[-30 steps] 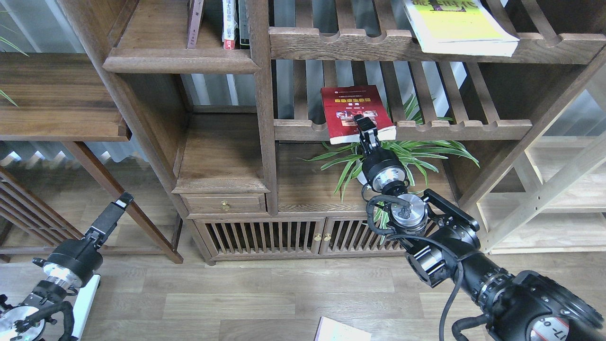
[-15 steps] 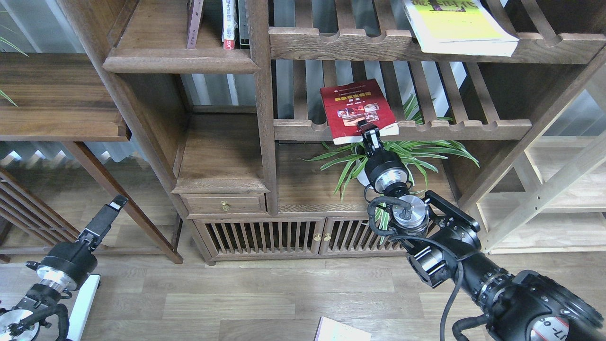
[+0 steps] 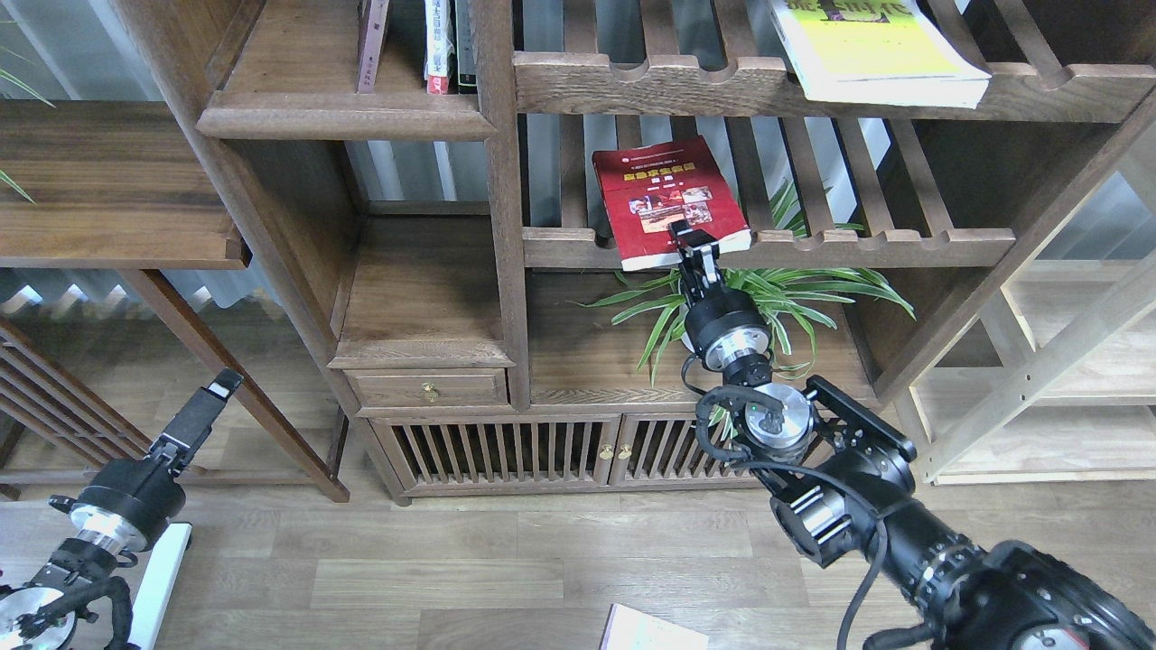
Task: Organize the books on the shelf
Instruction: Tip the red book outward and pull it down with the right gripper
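Dark wooden shelving fills the view above a pale plank floor [image 3: 506, 560], with a solid moulded shelf [image 3: 343, 113] at upper left holding a few thin upright spines [image 3: 440, 45]. To the right of that shelf run two slatted racks. On the lower slatted rack [image 3: 858, 239] lies the red book [image 3: 664, 200], cover up and turned slightly askew, its near edge overhanging the rack's notched front rail. The right gripper [image 3: 694, 248] reaches up from the lower right and is clamped on that near edge of the red book, fingers closed over the middle of the cover's lower edge. Below it a green spider plant [image 3: 813, 289] spreads its leaves behind the arm.

The yellow-green book [image 3: 871, 50] rests flat on the upper slatted rack [image 3: 650, 86], its corner jutting past the front rail. A pale book [image 3: 646, 632] lies on the floor at the bottom edge, only partly in view.

The left gripper [image 3: 217, 393] hangs low at the left, well apart from the bookcase; its fingers look pressed together with nothing between them
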